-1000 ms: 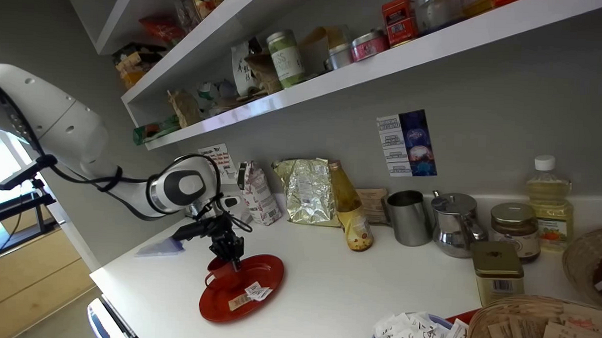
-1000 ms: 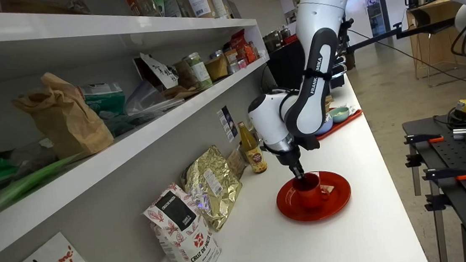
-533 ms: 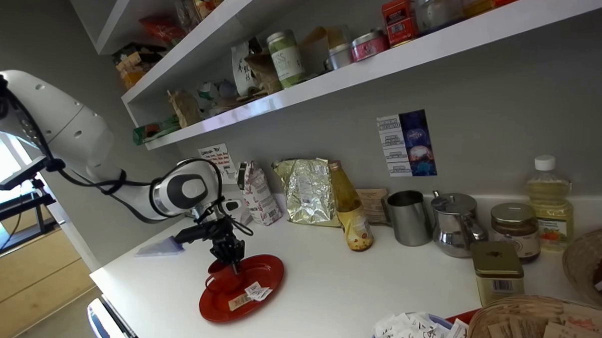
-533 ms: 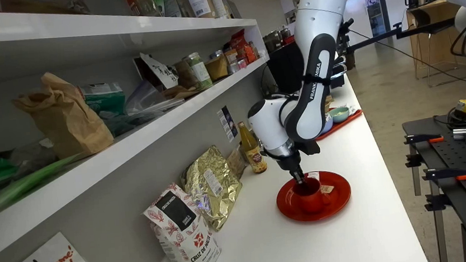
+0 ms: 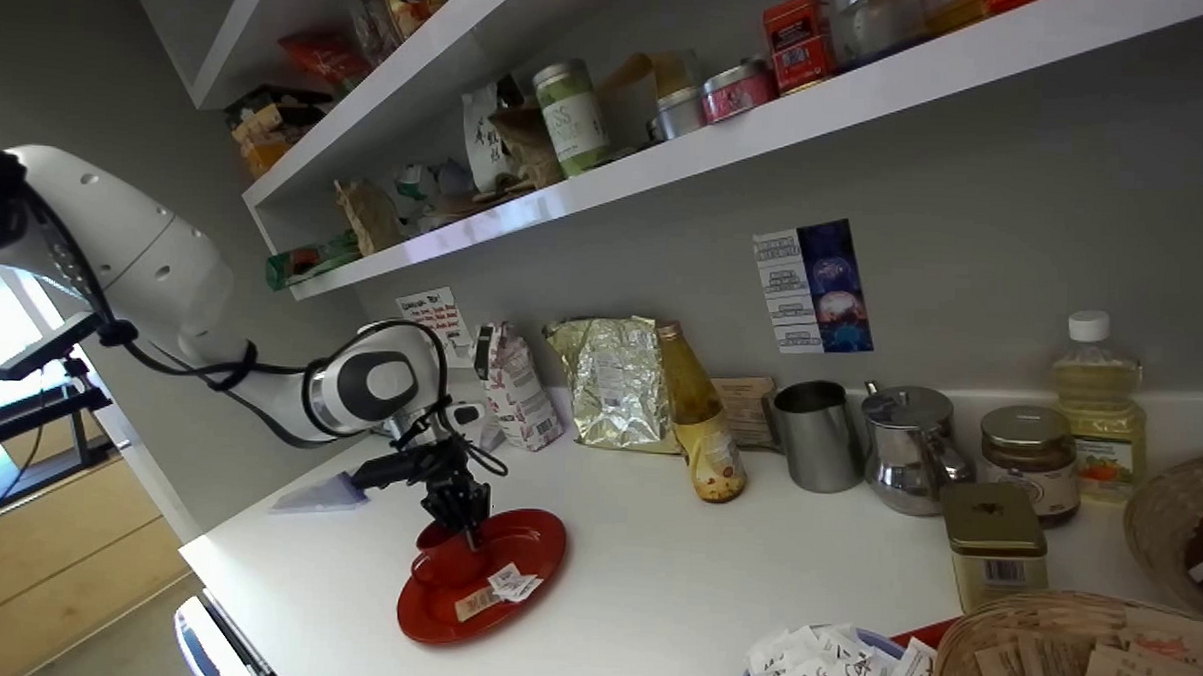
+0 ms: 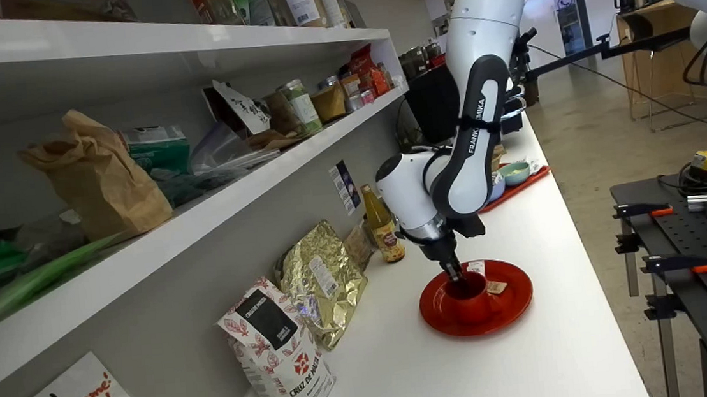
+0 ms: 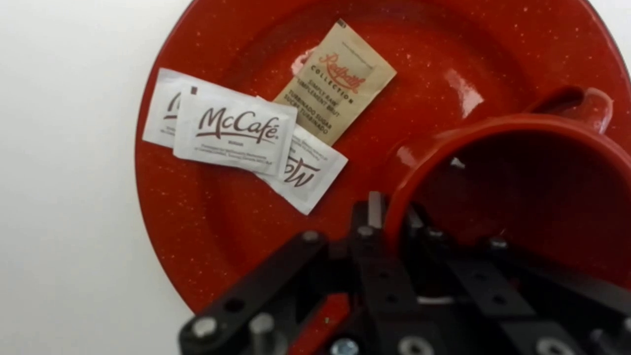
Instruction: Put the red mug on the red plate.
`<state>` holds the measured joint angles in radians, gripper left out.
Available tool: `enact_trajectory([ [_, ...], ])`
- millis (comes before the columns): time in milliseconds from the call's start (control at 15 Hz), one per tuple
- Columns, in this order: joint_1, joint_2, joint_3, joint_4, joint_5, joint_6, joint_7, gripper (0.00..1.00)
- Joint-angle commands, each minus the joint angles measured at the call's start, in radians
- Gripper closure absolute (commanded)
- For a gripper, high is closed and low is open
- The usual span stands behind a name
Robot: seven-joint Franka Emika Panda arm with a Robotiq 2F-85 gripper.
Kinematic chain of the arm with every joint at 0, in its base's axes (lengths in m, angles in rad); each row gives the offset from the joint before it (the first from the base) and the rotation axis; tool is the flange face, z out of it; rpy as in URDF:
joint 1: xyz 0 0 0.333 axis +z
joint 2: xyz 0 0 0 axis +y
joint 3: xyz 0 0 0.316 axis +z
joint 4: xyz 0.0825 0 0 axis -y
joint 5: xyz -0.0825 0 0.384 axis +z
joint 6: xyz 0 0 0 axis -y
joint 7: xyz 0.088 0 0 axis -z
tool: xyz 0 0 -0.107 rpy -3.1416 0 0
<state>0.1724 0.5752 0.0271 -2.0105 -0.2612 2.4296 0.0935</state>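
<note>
The red mug (image 5: 451, 558) is about upright, with the red plate (image 5: 536, 541) beneath it; both also show in an exterior view, the mug (image 6: 473, 307) near the middle of the plate (image 6: 517, 286). In the wrist view the mug (image 7: 537, 197) fills the lower right, its handle pointing up and right, with the plate (image 7: 434, 54) beneath. My gripper (image 7: 396, 213) is shut on the mug's wall, one finger outside and one inside the rim. The mug's base is hidden, so I cannot tell whether it touches the plate.
White sugar packets (image 7: 234, 130) and a tan packet (image 7: 340, 81) lie on the plate beside the mug. A gold foil bag (image 6: 326, 284), a paper coffee bag (image 6: 280, 345) and a yellow bottle (image 6: 383, 228) stand along the wall under the shelf (image 5: 607, 193).
My gripper and the mug have moved slightly down toward the plate, and the mug sits a little lower and more upright. Over the last half second there is hardly any movement.
</note>
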Motion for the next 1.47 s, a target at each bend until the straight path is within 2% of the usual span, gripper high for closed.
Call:
enact_trajectory([
  [0,0.006,0.001,-0.005,0.002,0.007,-0.001,-0.004,0.87],
  [133,0.005,0.001,-0.003,0.003,0.009,-0.001,-0.005,0.71],
  [400,0.005,0.002,-0.002,0.003,0.009,-0.001,-0.006,0.68],
  [467,0.004,-0.006,-0.003,0.0,0.009,-0.002,-0.006,0.43],
  [600,-0.004,-0.04,-0.003,-0.014,0.014,-0.006,-0.011,0.37],
  [933,-0.044,-0.218,0.014,-0.083,0.06,-0.034,-0.031,0.02],
  [1200,-0.079,-0.385,0.022,-0.144,0.139,-0.095,-0.062,0.0],
  [1267,-0.059,-0.283,0.011,-0.076,0.099,-0.069,-0.031,0.0],
  [1400,-0.072,-0.354,0.014,-0.106,0.117,-0.097,-0.041,0.0],
])
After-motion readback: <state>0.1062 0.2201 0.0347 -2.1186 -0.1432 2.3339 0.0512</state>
